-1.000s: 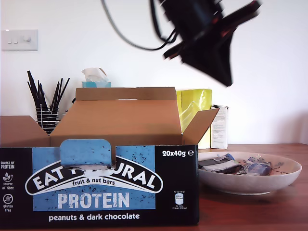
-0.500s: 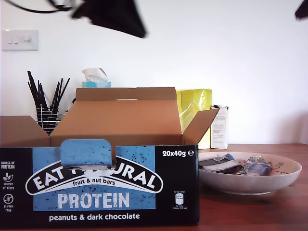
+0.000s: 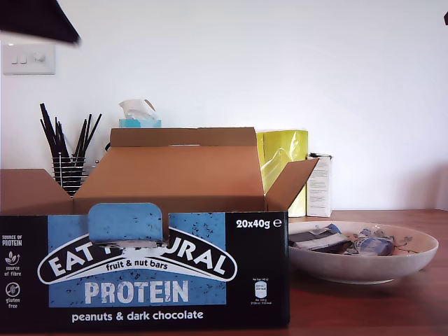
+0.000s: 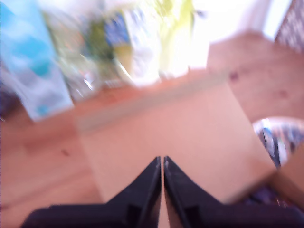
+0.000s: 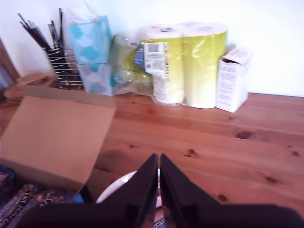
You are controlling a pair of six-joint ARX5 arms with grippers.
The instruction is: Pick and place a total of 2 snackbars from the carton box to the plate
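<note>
Since a second ago the dark arm that hung over the plate [image 3: 364, 253] has swung up and off toward the exterior view's left, leaving only a black corner at the top edge. Two snackbars [image 3: 318, 239] lie inside the plate, beside the carton box [image 3: 147, 269] at the exterior view's right. My first gripper [image 4: 159, 164] and my second gripper [image 5: 158, 160] both have jaws pressed together on nothing, so placing looks done and I judge only retreat remains.
</note>
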